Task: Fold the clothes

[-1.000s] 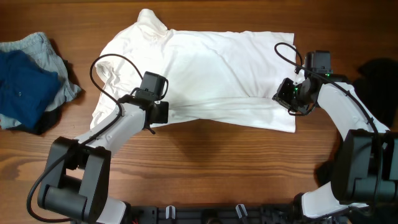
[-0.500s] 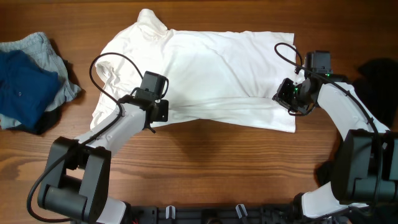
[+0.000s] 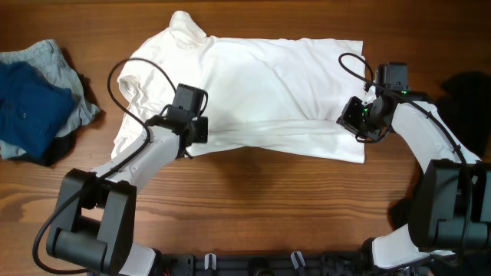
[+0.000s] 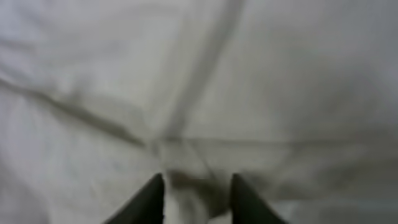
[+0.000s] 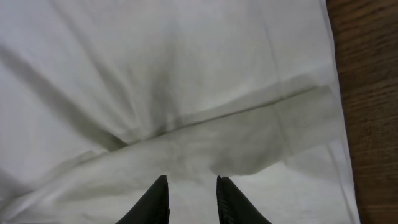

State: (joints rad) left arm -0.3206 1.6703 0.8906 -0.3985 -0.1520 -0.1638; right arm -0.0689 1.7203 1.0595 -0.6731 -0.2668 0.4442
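A white shirt point(image 3: 261, 84) lies spread across the middle of the wooden table, with its near long side folded up over the body. My left gripper point(image 3: 196, 130) is at the left end of that fold. In the left wrist view its fingers point(image 4: 198, 186) are slightly apart over the shirt point(image 4: 261, 74). My right gripper point(image 3: 355, 119) is at the right end of the fold. In the right wrist view its fingers point(image 5: 191, 190) are close together on the shirt point(image 5: 186, 68), just behind the folded flap's edge.
A pile of blue and grey clothes point(image 3: 34, 103) lies at the far left. A dark garment point(image 3: 468, 96) lies at the right edge. Bare wood point(image 3: 261, 207) runs along the table's near side and shows at the right of the right wrist view point(image 5: 367, 93).
My left gripper has shifted slightly up and away from the table's near edge, leaving the cloth in place. The right arm has not moved.
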